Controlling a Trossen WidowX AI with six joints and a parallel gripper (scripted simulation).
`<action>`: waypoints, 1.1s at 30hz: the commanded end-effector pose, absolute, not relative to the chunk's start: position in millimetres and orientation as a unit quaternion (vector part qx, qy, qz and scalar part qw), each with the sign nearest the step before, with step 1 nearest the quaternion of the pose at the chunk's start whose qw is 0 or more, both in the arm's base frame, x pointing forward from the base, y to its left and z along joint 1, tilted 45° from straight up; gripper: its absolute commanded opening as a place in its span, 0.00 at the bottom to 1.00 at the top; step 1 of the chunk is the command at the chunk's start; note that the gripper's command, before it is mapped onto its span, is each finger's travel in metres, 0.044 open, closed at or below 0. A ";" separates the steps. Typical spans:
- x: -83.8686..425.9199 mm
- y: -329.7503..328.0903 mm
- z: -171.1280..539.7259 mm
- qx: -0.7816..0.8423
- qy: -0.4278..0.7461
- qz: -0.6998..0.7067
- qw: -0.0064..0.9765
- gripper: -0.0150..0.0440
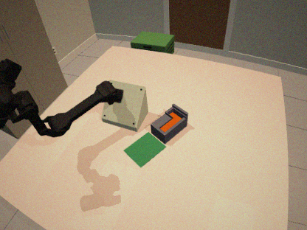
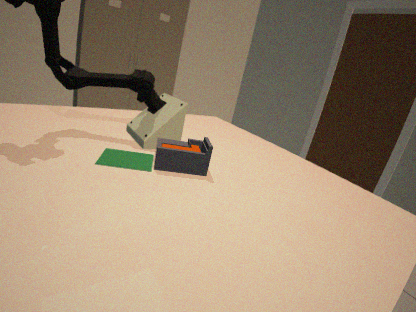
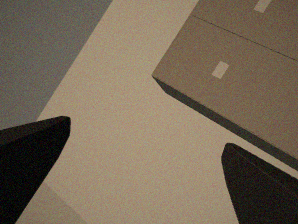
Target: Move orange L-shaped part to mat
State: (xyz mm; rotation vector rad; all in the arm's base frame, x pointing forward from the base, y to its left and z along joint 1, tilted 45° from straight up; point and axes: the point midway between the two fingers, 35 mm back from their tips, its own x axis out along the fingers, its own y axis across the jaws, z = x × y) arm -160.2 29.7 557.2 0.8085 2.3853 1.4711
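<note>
Wide pale-peach table point(image 1: 207, 177) stood in room with grey tiled floor point(image 1: 295, 110), grey walls, dark brown door point(image 2: 360, 95), tan cabinet point(image 3: 240, 75). Green crate point(image 1: 153, 41) sat on floor past far table edge. Beige wedge-shaped block point(image 1: 127, 105) stood near table middle; black arm was mounted on it, its shadow lying across table. Hand point(image 3: 145, 170) spread wide, released, gripping nothing, well apart from tray. Orange L-shaped part point(image 1: 170, 122) lay flush in dark grey tray point(image 1: 162, 133). Flat green mat point(image 1: 145, 149) lay just beside tray.
</note>
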 end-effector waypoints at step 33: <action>199.2 302.2 441.8 0.478 0.376 -0.494 -0.621 0.56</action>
